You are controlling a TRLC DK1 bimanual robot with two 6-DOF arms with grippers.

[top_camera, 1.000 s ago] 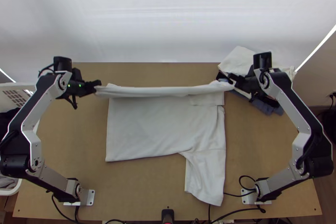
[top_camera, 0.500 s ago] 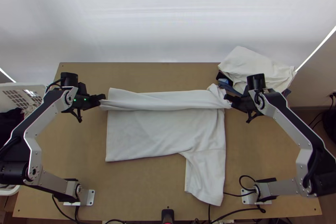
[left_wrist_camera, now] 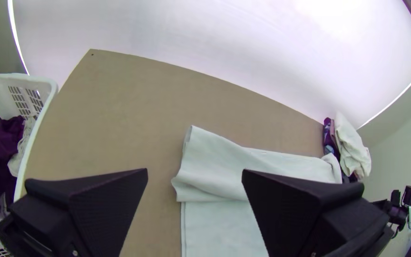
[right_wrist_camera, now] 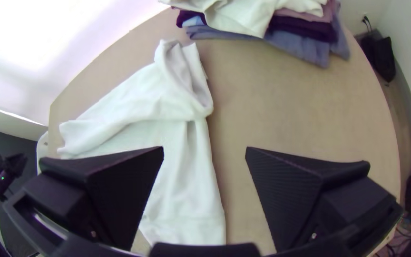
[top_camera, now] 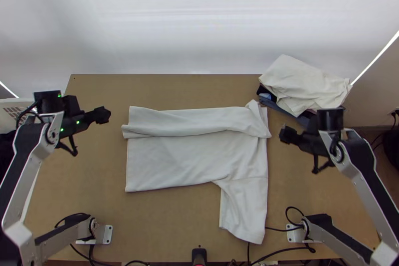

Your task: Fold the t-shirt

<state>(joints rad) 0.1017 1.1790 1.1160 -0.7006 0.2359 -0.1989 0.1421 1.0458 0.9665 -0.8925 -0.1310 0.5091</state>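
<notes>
The white t-shirt (top_camera: 174, 161) lies in the middle of the table, its far part folded over toward the near side as a loose band. One sleeve (top_camera: 243, 211) lies spread toward the near edge. Left of the shirt, apart from it, is my left gripper (top_camera: 103, 115); my right gripper (top_camera: 286, 135) is just right of the shirt's folded band. In the left wrist view my left gripper (left_wrist_camera: 195, 176) stands open, the shirt (left_wrist_camera: 224, 228) showing between and beyond its fingers. My right gripper (right_wrist_camera: 204, 152) is open too, with the shirt (right_wrist_camera: 177, 176) beside and partly behind one finger.
A pile of folded clothes (top_camera: 304, 86) with a cream cloth on top sits at the table's back right. A white basket (left_wrist_camera: 48, 90) holding dark purple cloth stands off the table's left side. Cables (top_camera: 284, 251) run along the near edge.
Both grippers have let go of the shirt's far part and moved outward, away from each other. Since a second ago that part has come toward the near side and now rests on the shirt.
</notes>
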